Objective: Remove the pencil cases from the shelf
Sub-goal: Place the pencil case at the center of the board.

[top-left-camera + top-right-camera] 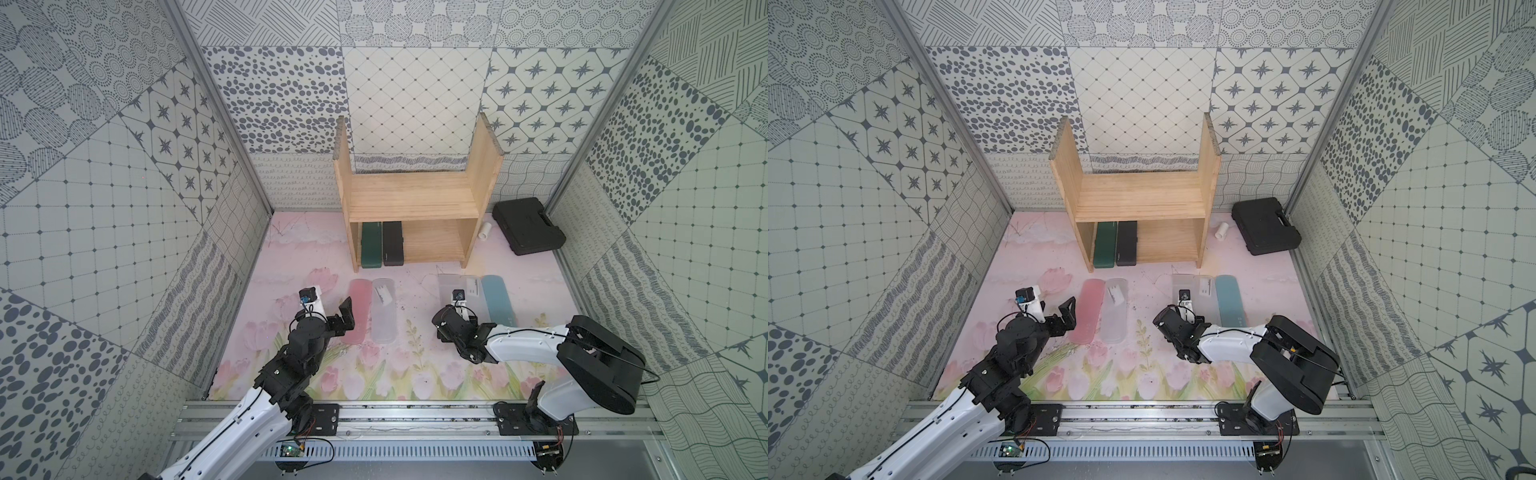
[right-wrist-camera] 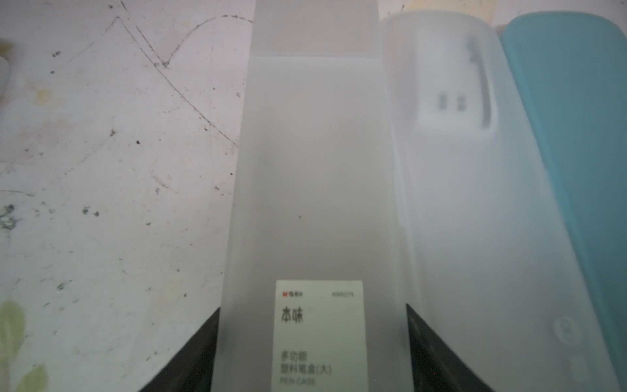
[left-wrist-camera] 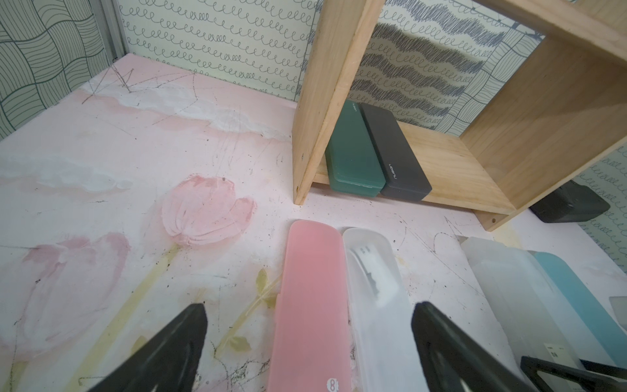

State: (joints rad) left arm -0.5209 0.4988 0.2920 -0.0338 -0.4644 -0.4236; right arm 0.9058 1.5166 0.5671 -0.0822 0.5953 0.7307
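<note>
- Dark green case (image 1: 371, 246) and black case (image 1: 392, 243) lie side by side on the lower tier of the shelf (image 1: 411, 195).
- Pink case (image 1: 356, 311), blue case (image 1: 498, 301) and three frosted cases (image 1: 384, 313) lie on the worktop (image 1: 291, 257) before it.
- Right pincer (image 2: 312, 307) clasps the labelled frosted case (image 2: 312, 169); left pincer (image 3: 307, 312) gapes wide, empty.

You are facing a shelf (image 1: 415, 195) standing at the back of the table (image 1: 415, 365). Two cases (image 1: 372, 245) are lying together in its lower tier, at the left. Before it, a pair (image 1: 358, 311) is touching on the left and three (image 1: 498, 301) on the right, the inner case (image 1: 446, 284) leftmost. A toolbox (image 1: 528, 226) is sitting right of the shelf, a roll (image 1: 485, 230) between.
</note>
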